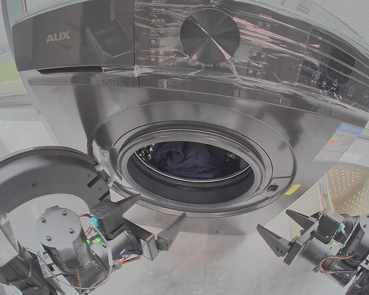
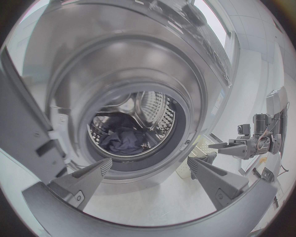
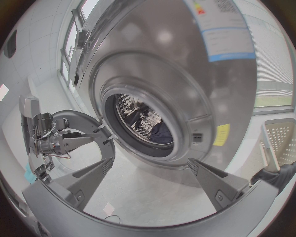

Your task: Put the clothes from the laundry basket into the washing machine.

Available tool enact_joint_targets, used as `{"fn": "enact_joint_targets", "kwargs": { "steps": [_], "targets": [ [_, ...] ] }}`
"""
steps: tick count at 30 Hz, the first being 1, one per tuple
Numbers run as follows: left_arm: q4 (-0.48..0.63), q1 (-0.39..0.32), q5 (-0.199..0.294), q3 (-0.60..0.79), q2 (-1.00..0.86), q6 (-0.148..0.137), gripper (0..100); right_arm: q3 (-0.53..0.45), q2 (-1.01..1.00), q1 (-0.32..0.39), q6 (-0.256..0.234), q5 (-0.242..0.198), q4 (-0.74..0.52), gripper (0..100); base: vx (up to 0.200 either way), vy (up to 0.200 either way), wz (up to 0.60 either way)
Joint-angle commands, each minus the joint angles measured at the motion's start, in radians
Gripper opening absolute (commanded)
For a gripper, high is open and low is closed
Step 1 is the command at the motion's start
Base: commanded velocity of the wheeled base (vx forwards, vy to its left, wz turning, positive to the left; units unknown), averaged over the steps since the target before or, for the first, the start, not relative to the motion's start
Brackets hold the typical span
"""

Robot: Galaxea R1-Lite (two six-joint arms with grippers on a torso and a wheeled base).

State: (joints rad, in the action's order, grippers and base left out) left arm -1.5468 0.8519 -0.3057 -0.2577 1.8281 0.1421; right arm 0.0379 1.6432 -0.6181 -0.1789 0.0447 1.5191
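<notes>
The washing machine (image 1: pixel 196 108) stands in front of me with its round door (image 1: pixel 34 172) swung open to the left. Dark blue clothes (image 1: pixel 192 159) lie inside the drum, also seen as a dark heap (image 2: pixel 123 140) and a dark patch (image 3: pixel 162 134). My left gripper (image 1: pixel 159 206) hangs open and empty below the drum opening's left side. My right gripper (image 1: pixel 273 220) is open and empty, low to the right of the opening. The cream perforated laundry basket (image 1: pixel 354 189) sits at the machine's right, and a dark garment (image 3: pixel 277 176) hangs at its near edge.
The open door (image 3: pixel 83 129) takes up the floor space at the left, close behind my left arm. Pale tiled floor (image 1: pixel 225 267) lies between the two grippers. A window strip (image 3: pixel 271 92) runs along the wall behind the basket (image 3: pixel 280 145).
</notes>
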Motion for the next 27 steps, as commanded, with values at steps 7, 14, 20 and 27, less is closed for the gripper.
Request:
{"fn": "enact_joint_targets", "kwargs": {
  "steps": [7, 14, 20, 27],
  "targets": [
    [-0.003, -0.073, -0.038, 0.236, -0.309, -0.007, 100, -0.038, -0.437, 0.113, 0.059, 0.087, -0.330, 100, -0.200, 0.000, 0.00],
    [0.122, -0.165, -0.029, 0.258, -0.501, -0.022, 100, -0.038, -0.689, 0.199, 0.073, 0.101, -0.590, 100, -0.200, 0.000, 0.00],
    [0.355, -0.166, -0.030, 0.258, -0.722, -0.030, 100, -0.038, -0.942, 0.287, 0.115, 0.092, -0.863, 100, -0.200, 0.000, 0.00],
    [0.732, -0.226, -0.026, 0.258, -1.056, -0.032, 100, -0.036, -1.191, 0.383, 0.122, 0.083, -1.105, 100, -0.171, 0.000, 0.00]
  ]
}}
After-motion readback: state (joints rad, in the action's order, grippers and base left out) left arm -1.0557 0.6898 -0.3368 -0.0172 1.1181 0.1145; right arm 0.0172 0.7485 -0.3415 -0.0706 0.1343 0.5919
